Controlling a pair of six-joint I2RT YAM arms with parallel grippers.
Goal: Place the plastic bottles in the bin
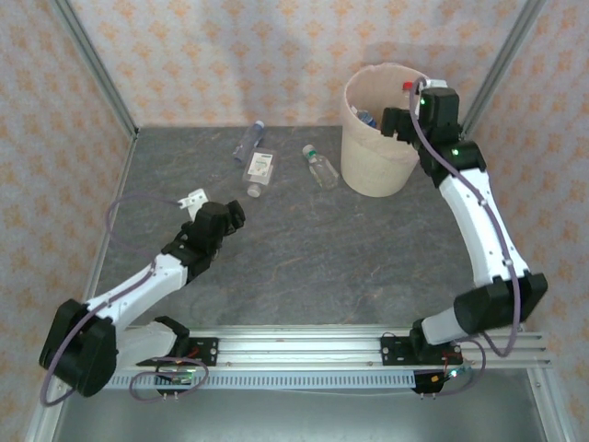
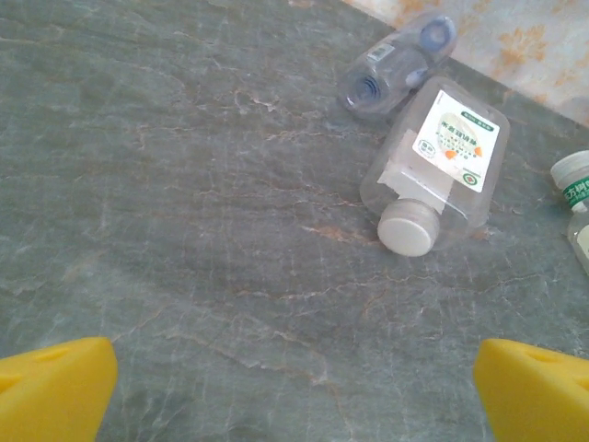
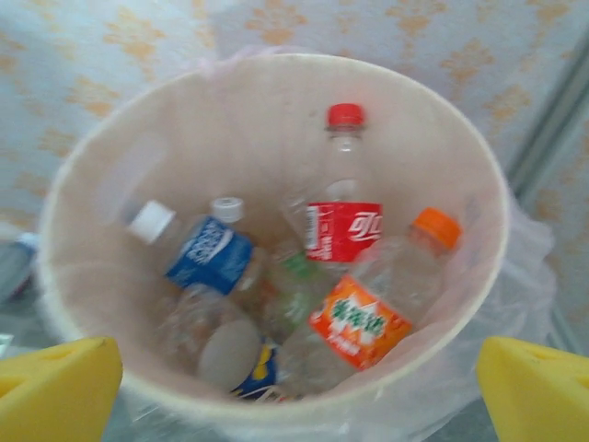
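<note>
1. The bin [image 1: 368, 175] stands at the far right of the table [image 1: 304, 267]; the right gripper [image 1: 403, 120] hangs over its rim, pointing down into it.
2. From the right wrist, that gripper's [image 3: 294, 391] yellow fingertips [image 3: 55, 387] sit at the two lower corners, spread wide with nothing between them; the jaws are open and empty.
3. Inside the bin [image 3: 230, 120] lie several bottles: a red-capped bottle [image 3: 342, 221] with a red label leaning upright against the far wall; an orange-capped bottle [image 3: 368, 318] tilted beside it at the right; a blue-labelled bottle [image 3: 207, 253] with a white cap at the left; more clear ones underneath, too blurred to count.
4. Three bottles lie on the table left of the bin: a blue-capped bottle [image 1: 248, 140] farthest back; a flat bottle [image 1: 260, 172] with a white label just in front of it; a green-lettered bottle [image 1: 320, 166] nearest the bin.
5. The left gripper [image 1: 228, 216] is low over the table, near the flat bottle but apart from it; its [image 2: 294, 391] fingers are wide open and hold nothing.
6. From the left wrist, the flat bottle [image 2: 442, 166] points its pale cap towards the camera; the blue-capped bottle [image 2: 396, 69] touches its far end; the green-lettered bottle [image 2: 578, 198] is cut by the right edge.
</note>
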